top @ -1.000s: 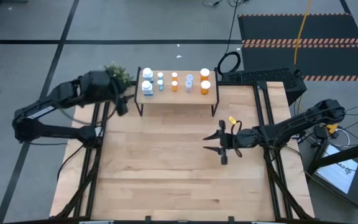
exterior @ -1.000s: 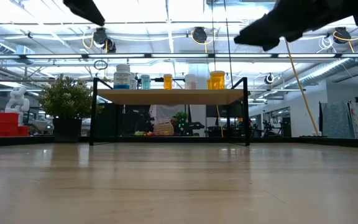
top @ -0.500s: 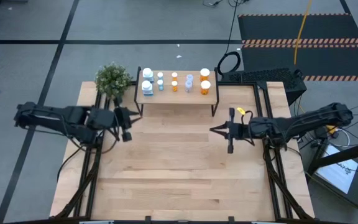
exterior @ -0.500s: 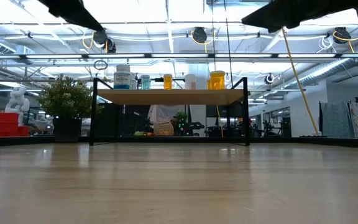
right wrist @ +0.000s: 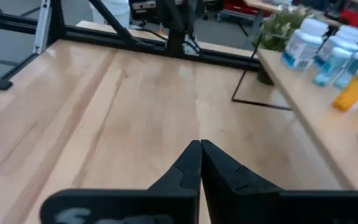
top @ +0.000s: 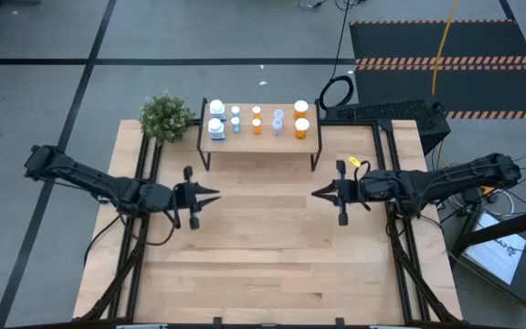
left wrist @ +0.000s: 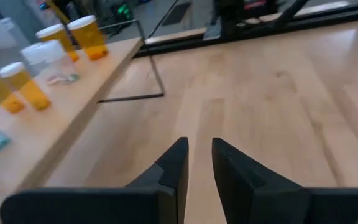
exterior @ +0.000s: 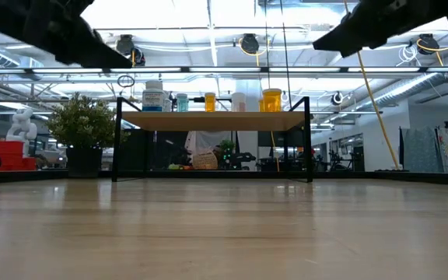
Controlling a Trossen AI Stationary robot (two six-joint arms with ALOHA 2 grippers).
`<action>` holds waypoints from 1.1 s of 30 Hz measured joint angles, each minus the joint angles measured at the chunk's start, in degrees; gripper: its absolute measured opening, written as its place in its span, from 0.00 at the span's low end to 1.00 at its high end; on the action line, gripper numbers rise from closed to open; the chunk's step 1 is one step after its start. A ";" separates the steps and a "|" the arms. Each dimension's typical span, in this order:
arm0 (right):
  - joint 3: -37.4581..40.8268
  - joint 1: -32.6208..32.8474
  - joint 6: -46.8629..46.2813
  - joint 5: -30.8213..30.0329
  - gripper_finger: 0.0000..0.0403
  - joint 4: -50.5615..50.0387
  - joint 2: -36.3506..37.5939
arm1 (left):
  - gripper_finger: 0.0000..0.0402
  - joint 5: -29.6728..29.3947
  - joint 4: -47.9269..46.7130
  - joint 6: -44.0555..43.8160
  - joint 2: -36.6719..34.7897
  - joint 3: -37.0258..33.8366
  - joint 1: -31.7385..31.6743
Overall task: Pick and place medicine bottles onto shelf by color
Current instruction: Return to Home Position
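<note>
1. Wooden table [top: 263, 265] fills the lower middle of the high view. The shelf [top: 263, 141] stands at its far edge, with a plant [top: 165, 116] just beside the shelf's left end.
2. Your bottles [top: 257, 120] stand on the shelf in pairs: white at the left end, then pale blue, small orange, a pale pair, and big orange at the right end.
3. Your left gripper [top: 215, 195] hovers over the table's left half, pointing toward the middle and well apart from the shelf. Its fingers [left wrist: 174, 163] are a narrow gap apart, holding nothing.
4. Your right gripper [top: 316, 193] faces it from the right half. Its fingers [right wrist: 188, 163] are pressed together and hold nothing.
</note>
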State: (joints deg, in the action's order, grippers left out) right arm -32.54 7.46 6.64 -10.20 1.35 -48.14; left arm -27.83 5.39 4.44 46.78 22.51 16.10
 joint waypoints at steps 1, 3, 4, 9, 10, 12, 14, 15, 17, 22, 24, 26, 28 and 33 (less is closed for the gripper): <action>0.35 0.32 -0.54 0.00 0.00 0.11 0.00 | 0.18 1.00 2.09 0.29 0.02 -1.33 0.10; 1.87 0.65 -0.61 0.05 0.00 1.24 0.11 | 0.18 3.38 6.52 0.99 0.00 -3.93 -0.04; 2.96 0.64 -0.53 0.09 0.00 1.83 0.37 | 0.18 4.77 8.82 1.09 0.00 -5.29 -0.18; 9.41 0.35 -0.55 -0.06 0.00 7.02 3.07 | 0.18 10.42 17.72 1.87 0.00 -10.65 -1.54; 10.69 0.35 -0.42 -0.07 0.00 7.86 3.99 | 0.18 10.46 18.45 1.24 0.00 -11.39 -1.78; 12.92 0.33 -0.14 -0.09 0.00 8.37 6.38 | 0.18 8.47 18.52 0.09 0.00 -12.10 -2.40; 14.93 0.33 -0.28 -0.11 0.00 8.46 9.10 | 0.18 3.75 17.11 -0.54 -0.02 -12.19 -3.10; 15.81 0.33 -0.36 -0.11 0.00 8.48 10.49 | 0.18 2.26 16.22 -0.91 -0.02 -12.21 -3.38; 17.49 0.33 -0.22 -0.11 0.00 8.52 13.19 | 0.18 1.85 15.75 -1.96 0.02 -12.27 -3.67; 21.23 0.35 0.40 -0.13 0.00 8.55 19.29 | 0.18 2.35 15.87 -2.70 0.00 -12.25 -5.38; 22.62 0.34 0.47 0.00 0.00 8.58 21.43 | 0.18 3.68 15.87 -3.30 0.00 -12.25 -6.36; 24.06 0.33 0.48 0.64 0.00 8.78 23.30 | 0.18 5.85 15.94 -3.54 0.00 -12.25 -7.30; 25.44 0.33 0.45 1.38 0.00 9.65 24.82 | 0.16 8.10 16.13 -3.50 0.00 -12.25 -7.99; 27.29 0.35 0.08 1.46 0.00 10.89 27.16 | 0.02 10.33 16.17 -3.06 0.00 -12.25 -9.37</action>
State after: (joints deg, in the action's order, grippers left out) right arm -5.26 7.81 6.72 -8.73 12.24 -20.98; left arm -17.51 21.56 1.39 46.78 10.26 6.73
